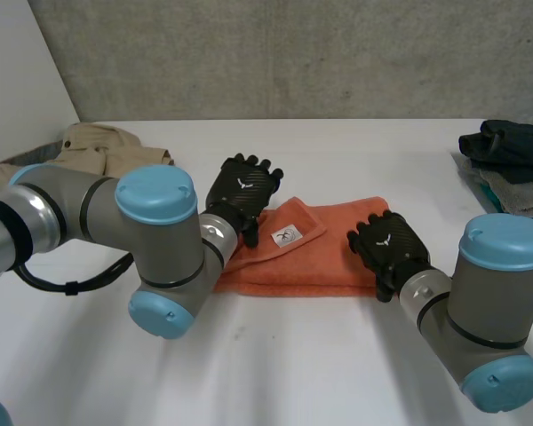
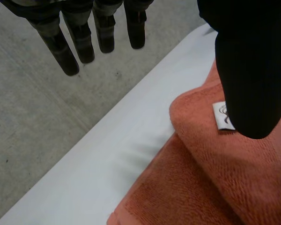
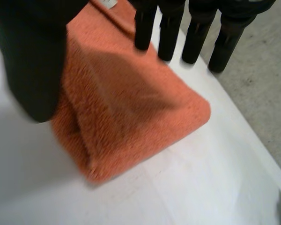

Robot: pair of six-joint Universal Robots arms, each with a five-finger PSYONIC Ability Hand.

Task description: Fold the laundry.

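A folded orange towel [image 1: 311, 257] with a white label [image 1: 287, 236] lies in the middle of the white table [image 1: 275, 364]. My left hand [image 1: 240, 188] hovers over the towel's left end, fingers straight and apart, holding nothing. In the left wrist view the thumb [image 2: 253, 84] hangs above the label [image 2: 221, 115] and the towel [image 2: 210, 183]. My right hand [image 1: 388, 248] is over the towel's right end, open. In the right wrist view its fingers [image 3: 196, 37] are straight above the towel's folded corner [image 3: 131, 103], clear of the cloth.
A beige garment [image 1: 102, 146] lies at the back left of the table. A pile of dark and grey clothes [image 1: 511, 164] sits at the right edge. A grey concrete wall runs behind the table's far edge.
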